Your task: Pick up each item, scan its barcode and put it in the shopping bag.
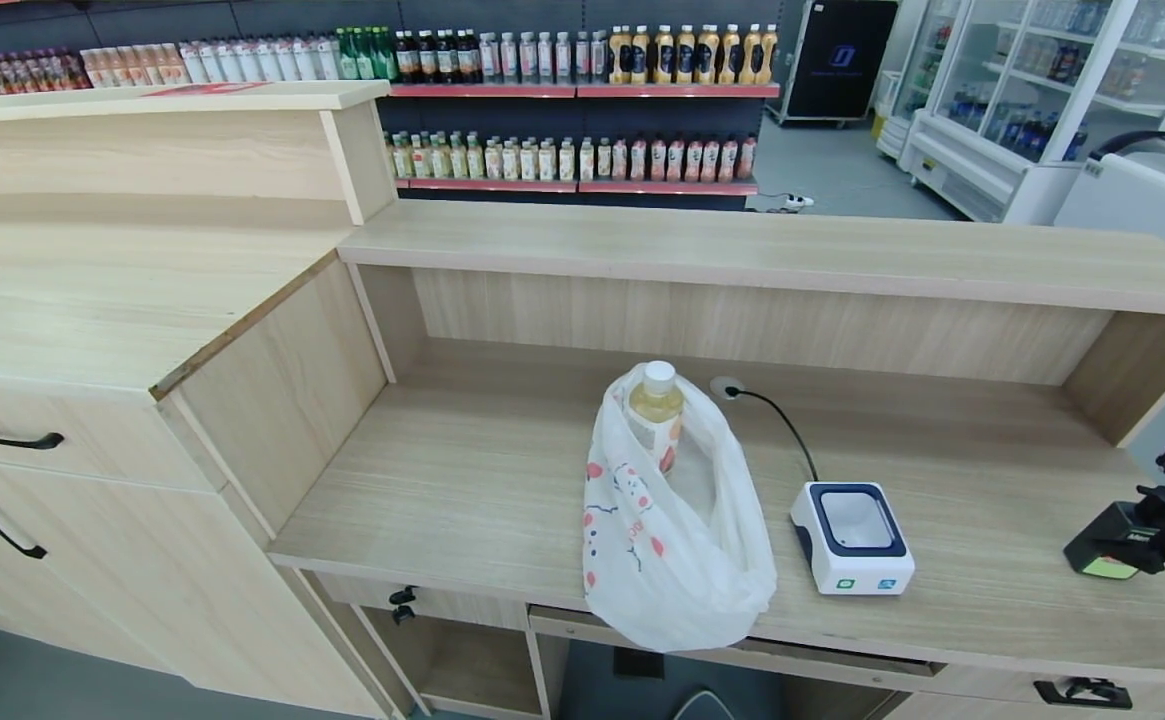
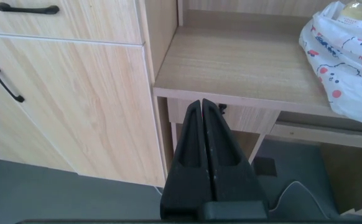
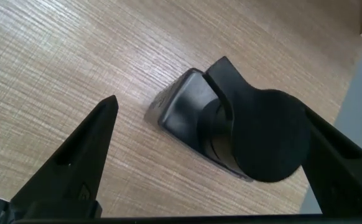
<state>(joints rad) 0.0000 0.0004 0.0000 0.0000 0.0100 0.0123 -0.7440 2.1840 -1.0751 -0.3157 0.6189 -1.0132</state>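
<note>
Right wrist view: right gripper [image 3: 213, 113] wide apart, dark item [image 3: 262, 140] between (left gripper [image 2: 202, 106] closed)

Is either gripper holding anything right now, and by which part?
Nothing is held. The left gripper is shut and empty; the right gripper is open, straddling a dark item lying on the counter.

Left of the right gripper [image 3: 209, 112], bare counter [image 1: 992, 500] runs free up to the scanner [image 1: 852, 537], with its cable [image 1: 787, 425] and the shopping bag [image 1: 672, 540] beyond.
</note>
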